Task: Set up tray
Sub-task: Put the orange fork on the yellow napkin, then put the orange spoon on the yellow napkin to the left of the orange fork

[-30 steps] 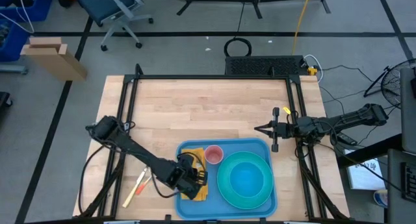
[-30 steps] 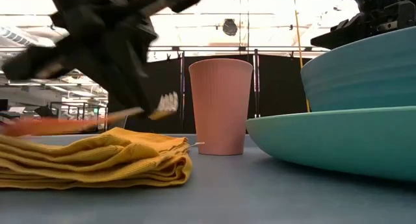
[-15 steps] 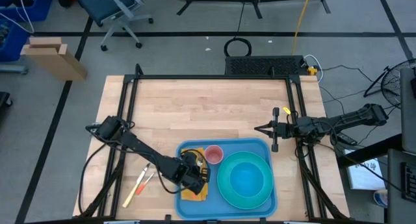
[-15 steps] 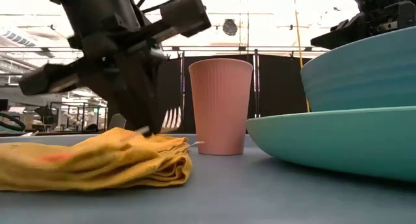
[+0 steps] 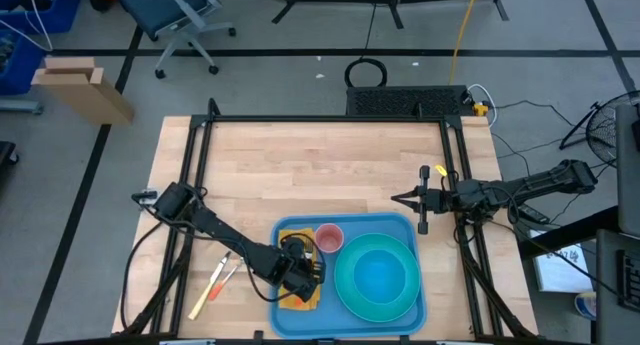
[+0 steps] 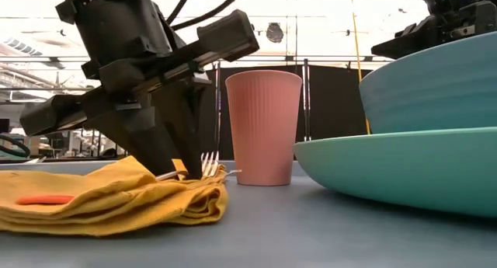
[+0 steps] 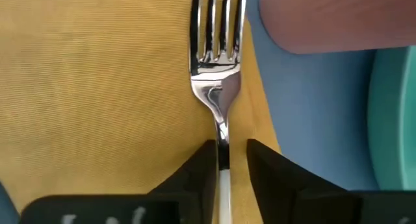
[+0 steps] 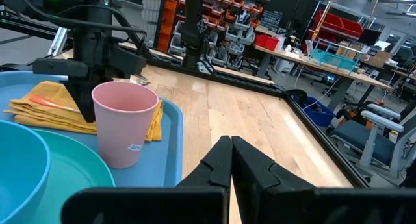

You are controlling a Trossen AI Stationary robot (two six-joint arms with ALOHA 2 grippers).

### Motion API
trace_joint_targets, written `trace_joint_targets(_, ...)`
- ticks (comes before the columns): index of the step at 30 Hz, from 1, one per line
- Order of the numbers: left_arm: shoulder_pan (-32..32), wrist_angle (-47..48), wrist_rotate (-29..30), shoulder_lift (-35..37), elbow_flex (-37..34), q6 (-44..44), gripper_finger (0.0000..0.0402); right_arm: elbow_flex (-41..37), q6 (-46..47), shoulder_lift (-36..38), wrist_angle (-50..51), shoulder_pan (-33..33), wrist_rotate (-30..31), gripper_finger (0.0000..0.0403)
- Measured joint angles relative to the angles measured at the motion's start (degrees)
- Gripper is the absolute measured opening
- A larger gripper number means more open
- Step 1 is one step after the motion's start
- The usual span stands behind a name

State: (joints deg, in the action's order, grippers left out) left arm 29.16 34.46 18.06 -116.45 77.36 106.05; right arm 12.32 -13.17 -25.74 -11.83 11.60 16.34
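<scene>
Left gripper [image 7: 223, 164] sits low over the yellow napkin [image 5: 300, 293] at the tray's [image 5: 405, 223] left end, fingers slightly apart astride the fork [image 7: 218, 68]; the fork lies on the napkin, long axis running straight ahead of the fingers, tines toward the pink cup [image 6: 263, 127]. Counts: two utensils [image 5: 215, 283] on the table left of the tray, one fork, one napkin, one cup, one teal bowl [image 5: 378, 277], one tray. Right gripper [image 5: 424, 198] waits closed at the right edge, farther off.

Sky-blue tray [image 5: 296, 228] on a pale wood-grain surface [image 5: 300, 165]. The cup [image 6: 263, 127] is pink (finely ribbed), plate [image 6: 404, 167] and bowl [image 6: 435, 85] are teal, the folded cloth [image 6: 109, 198] mustard yellow, the fork [image 7: 216, 62] shiny silver, both arms black.
</scene>
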Motion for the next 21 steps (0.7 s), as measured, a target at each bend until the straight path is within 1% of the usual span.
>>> trace_joint_targets(3, 0.14, 0.17, -0.51, 0.59, -0.02, -1.65, 0.0105, 0.0, 0.24, -0.01, 0.04, 0.01, -0.01, 0.0)
trace_joint_targets(9, 0.69, 1.16, -2.45, 4.25, -0.07, -7.08, 0.012, 0.0, 0.31, 0.01, 0.04, 0.01, -0.04, 0.0)
trace_joint_targets(12, 1.33, 2.74, -2.45, 6.89, -0.07, -10.26, 0.0121, 0.0, 0.31, 0.01, 0.0, 0.01, -0.07, 0.0)
trace_joint_targets(14, 1.98, 4.55, -3.29, 9.01, -0.07, -14.44, 0.0121, 0.0, 0.31, 0.01, -0.12, 0.02, -0.07, 0.0)
trace_joint_targets(16, 2.84, 7.38, -5.87, 11.07, -0.07, -18.76, 0.0121, 0.0, 0.31, 0.01, -0.12, 0.0, -0.07, 0.0)
trace_joint_targets(18, 4.16, 12.4, -10.18, 13.11, -0.06, -21.2, 0.0122, 0.0, 0.31, 0.01, -0.12, 0.02, -0.06, 0.0)
trace_joint_targets(20, 5.76, 18.61, -15.48, 14.43, -0.02, -20.91, 0.0122, 0.0, 0.31, 0.01, -0.14, 0.02, -0.04, 0.0)
trace_joint_targets(21, 6.9, 21.93, -16.72, 14.74, 0.0, -19.99, 0.0122, 0.0, 0.32, 0.01, -0.14, 0.02, -0.05, 0.0)
